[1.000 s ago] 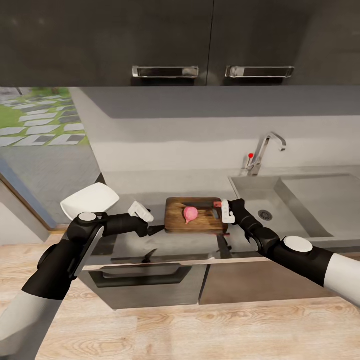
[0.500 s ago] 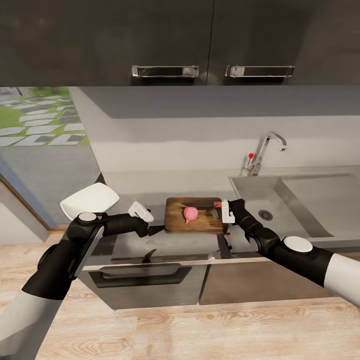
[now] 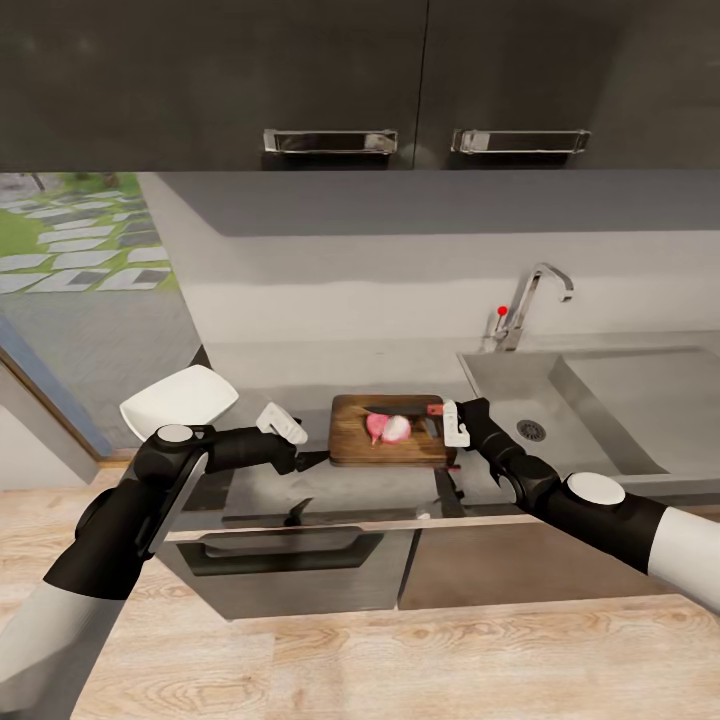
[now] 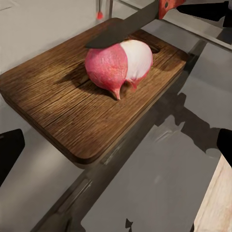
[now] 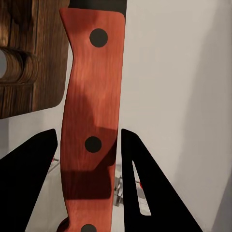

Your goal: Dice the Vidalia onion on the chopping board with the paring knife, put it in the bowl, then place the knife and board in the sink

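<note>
The right gripper (image 3: 452,424), clenched on the paring knife (image 4: 126,27), holds the blade across the split Vidalia onion (image 4: 119,65) mid-chopping board (image 4: 58,101); left gripper (image 3: 283,424), released, waits beside the board's left edge.

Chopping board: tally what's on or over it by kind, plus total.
Onion pieces: 2, a pink-skinned half and a white cut-face half
Paring knife: 1, held in the right tool
Total: 3 on the chopping board

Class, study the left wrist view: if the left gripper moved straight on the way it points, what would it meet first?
Probably the near edge of the chopping board, with the split onion beyond it; depth is uncertain, so it might touch the countertop first.
</note>
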`<state>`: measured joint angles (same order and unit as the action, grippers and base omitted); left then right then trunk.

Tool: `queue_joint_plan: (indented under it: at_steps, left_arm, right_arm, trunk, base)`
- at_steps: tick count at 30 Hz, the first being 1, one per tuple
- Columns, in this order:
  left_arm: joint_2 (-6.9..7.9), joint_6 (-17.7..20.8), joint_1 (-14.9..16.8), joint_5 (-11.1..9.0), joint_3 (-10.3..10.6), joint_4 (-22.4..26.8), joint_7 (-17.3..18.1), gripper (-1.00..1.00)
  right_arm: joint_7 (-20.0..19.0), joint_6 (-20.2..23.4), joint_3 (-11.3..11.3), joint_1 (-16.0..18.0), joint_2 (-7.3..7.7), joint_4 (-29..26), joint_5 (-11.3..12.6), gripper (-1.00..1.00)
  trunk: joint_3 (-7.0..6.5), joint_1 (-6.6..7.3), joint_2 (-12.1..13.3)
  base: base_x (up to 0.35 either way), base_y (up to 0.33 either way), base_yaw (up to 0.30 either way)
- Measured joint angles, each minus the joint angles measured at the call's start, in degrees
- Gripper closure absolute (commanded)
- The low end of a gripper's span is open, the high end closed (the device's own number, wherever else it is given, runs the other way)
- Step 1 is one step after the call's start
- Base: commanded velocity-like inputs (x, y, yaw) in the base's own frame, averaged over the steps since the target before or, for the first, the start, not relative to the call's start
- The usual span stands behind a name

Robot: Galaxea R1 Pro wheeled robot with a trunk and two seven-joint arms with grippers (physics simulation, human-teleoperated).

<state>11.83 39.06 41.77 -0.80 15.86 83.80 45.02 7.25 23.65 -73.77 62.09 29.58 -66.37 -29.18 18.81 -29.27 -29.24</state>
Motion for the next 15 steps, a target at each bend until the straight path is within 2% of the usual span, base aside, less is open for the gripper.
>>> queue_joint_plan:
  at_steps: [15]
  left_arm:
    - [0.0, 0.0, 0.0, 0.0, 0.0, 0.0, 0.0, -1.0]
  right_arm:
    - [0.0, 0.0, 0.0, 0.0, 0.0, 0.0, 0.0, 1.0]
  trunk:
    - [0.0, 0.0, 0.0]
  base:
    - [0.0, 0.0, 0.0]
